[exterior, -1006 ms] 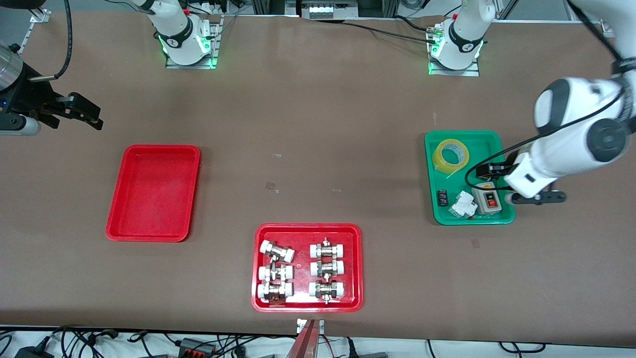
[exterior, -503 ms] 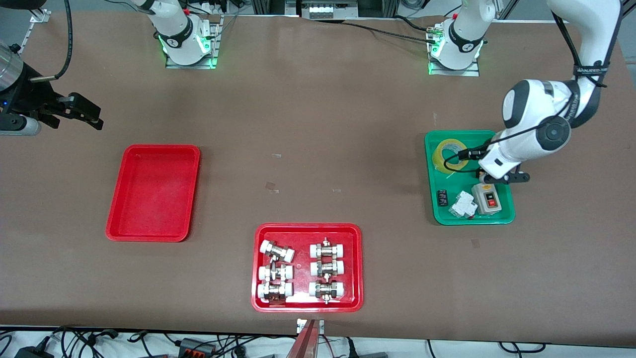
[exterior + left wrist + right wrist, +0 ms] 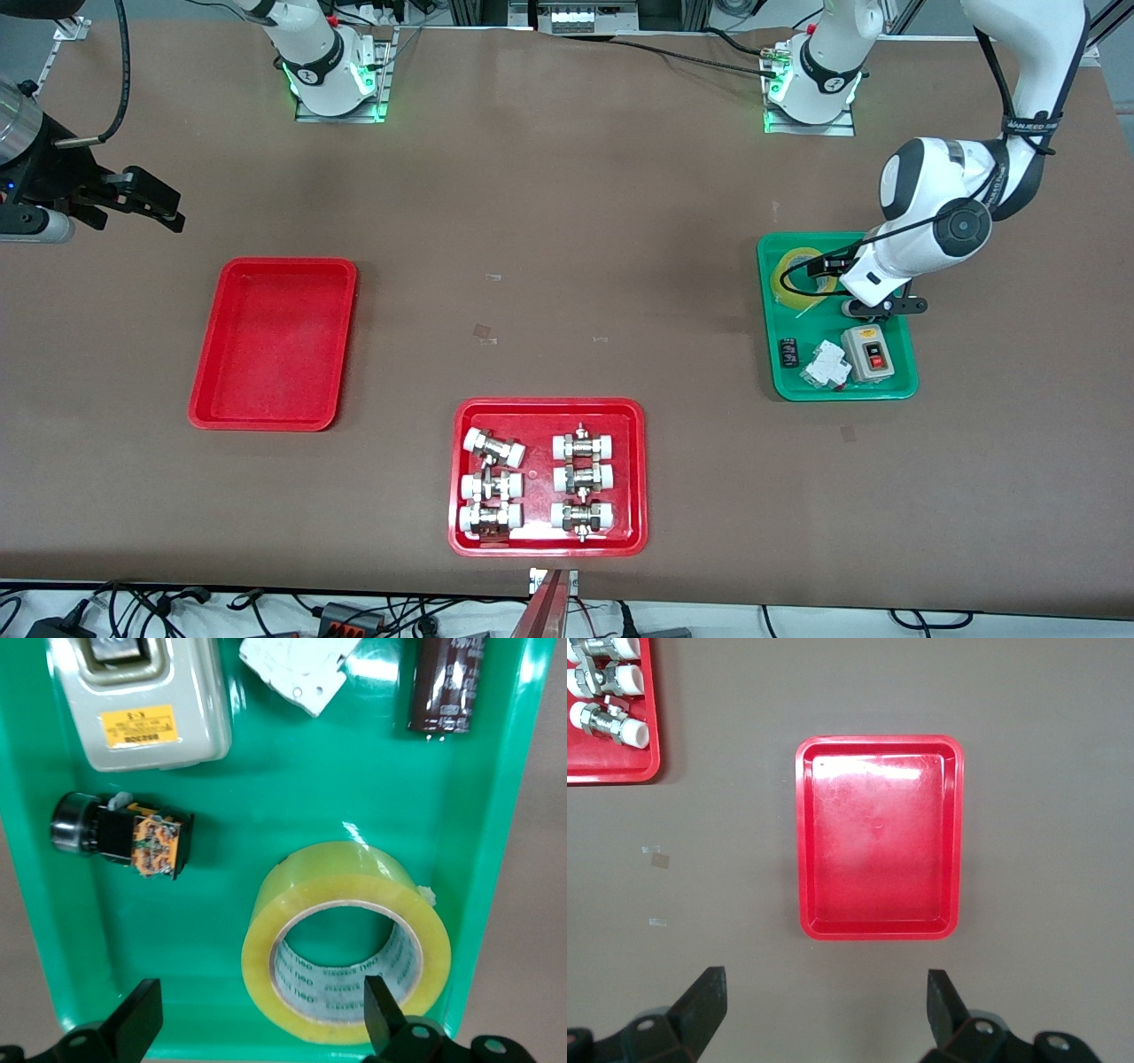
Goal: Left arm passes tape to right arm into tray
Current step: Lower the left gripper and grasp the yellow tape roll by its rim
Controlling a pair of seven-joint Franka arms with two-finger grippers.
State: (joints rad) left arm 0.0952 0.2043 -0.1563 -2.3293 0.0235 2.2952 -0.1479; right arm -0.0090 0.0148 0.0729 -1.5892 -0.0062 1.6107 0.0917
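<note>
The yellow tape roll [image 3: 797,276] lies flat in the green tray [image 3: 837,391], at the end of the tray farther from the front camera. My left gripper [image 3: 833,266] hangs low over it and partly hides it. In the left wrist view the tape [image 3: 341,877] is at the lower right, and the left gripper [image 3: 261,992] is open: one finger is over the roll's core, the other over bare tray floor. My right gripper [image 3: 146,204] waits open in the air at the right arm's end of the table. The plain red tray [image 3: 273,344] is empty and shows in the right wrist view [image 3: 877,837], as does the right gripper [image 3: 824,988].
The green tray also holds a grey switch box [image 3: 868,353], a white breaker [image 3: 824,363], a black capacitor [image 3: 788,352] and a black push-button [image 3: 115,833]. A red tray of metal fittings [image 3: 547,406] sits near the front edge.
My left arm has swung from over the switch box end of the green tray to over the tape and come lower. The right arm has not moved.
</note>
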